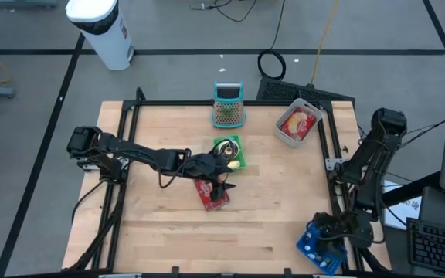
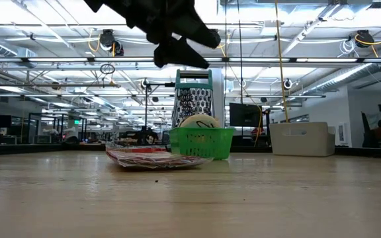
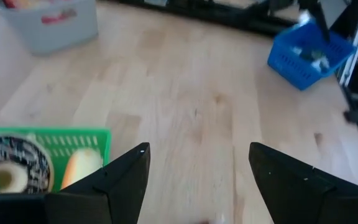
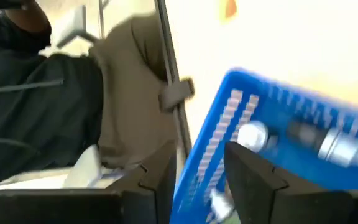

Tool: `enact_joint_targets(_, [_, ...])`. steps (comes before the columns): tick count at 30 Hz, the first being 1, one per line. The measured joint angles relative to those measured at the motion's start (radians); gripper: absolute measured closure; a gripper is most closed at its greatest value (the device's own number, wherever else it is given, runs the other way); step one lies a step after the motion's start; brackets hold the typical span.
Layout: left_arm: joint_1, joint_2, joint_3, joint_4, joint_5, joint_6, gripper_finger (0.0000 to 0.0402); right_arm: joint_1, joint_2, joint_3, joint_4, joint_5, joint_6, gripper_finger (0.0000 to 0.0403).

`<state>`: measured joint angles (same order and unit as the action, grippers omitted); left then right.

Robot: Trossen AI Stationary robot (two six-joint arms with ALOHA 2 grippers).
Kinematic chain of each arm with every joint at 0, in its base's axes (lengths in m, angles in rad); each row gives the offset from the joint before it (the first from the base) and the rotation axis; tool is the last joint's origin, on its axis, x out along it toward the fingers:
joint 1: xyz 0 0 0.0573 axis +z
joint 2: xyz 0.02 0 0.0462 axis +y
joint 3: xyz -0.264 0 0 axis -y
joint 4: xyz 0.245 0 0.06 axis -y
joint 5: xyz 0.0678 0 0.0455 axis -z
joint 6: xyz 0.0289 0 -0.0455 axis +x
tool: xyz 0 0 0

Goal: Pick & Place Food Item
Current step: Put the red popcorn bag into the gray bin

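A flat red food package [image 1: 212,193] lies on the table's middle, its broad side down; the low view shows the package [image 2: 154,157] left of a green basket [image 2: 200,142]. That green basket [image 1: 229,151] holds a round dark-and-white item [image 3: 5,168] and a yellowish one [image 3: 82,165]. My left gripper [image 1: 224,179] hangs open above the table between basket and package, bare wood between its fingers [image 3: 197,149]. My right gripper [image 1: 332,232] is at the table's near right corner by a blue basket [image 1: 319,249], its fingers a little apart above the basket with nothing in the gap. My right gripper has the blue basket's wall [image 4: 201,177] below its parted fingers, not between them; whether either finger touches it, I cannot tell.
A metal grater with a teal frame [image 1: 228,104] stands at the far edge, with a grey bin [image 1: 298,123] holding a red package to its right. Black frame rails run along both sides. Bare wood lies near the front. A person in dark clothing sits beyond the right edge [image 4: 36,106].
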<state>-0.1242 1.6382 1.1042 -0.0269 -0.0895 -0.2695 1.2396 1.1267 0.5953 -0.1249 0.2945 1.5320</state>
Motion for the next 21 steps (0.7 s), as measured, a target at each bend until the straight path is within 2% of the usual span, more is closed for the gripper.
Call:
enact_joint_targets(4, [-0.004, 0.0, 0.0, -0.108, 0.01, -0.02, 0.0131, -0.051, 0.0, 0.0, 0.0, 0.038, -0.123, 0.0283])
enact_joint_targets(9, [-0.025, 0.0, 0.0, -0.342, -0.002, -0.113, 0.0131, -0.126, 0.0, 0.0, 0.001, 0.071, -0.291, 0.0284])
enact_joint_targets(14, [-0.064, 0.0, -0.031, -0.481, -0.135, -0.29, 0.0131, -0.205, 0.0, 0.0, 0.042, 0.072, -0.475, 0.0285])
enact_joint_targets(18, [-0.082, 0.0, -0.097, -0.495, -0.252, -0.372, 0.0131, -0.262, 0.0, 0.0, 0.097, 0.072, -0.643, 0.0285])
enact_joint_targets(21, [-0.066, 0.0, -0.145, -0.494, -0.3, -0.43, 0.0131, -0.303, 0.0, 0.0, 0.14, 0.072, -0.754, 0.0288])
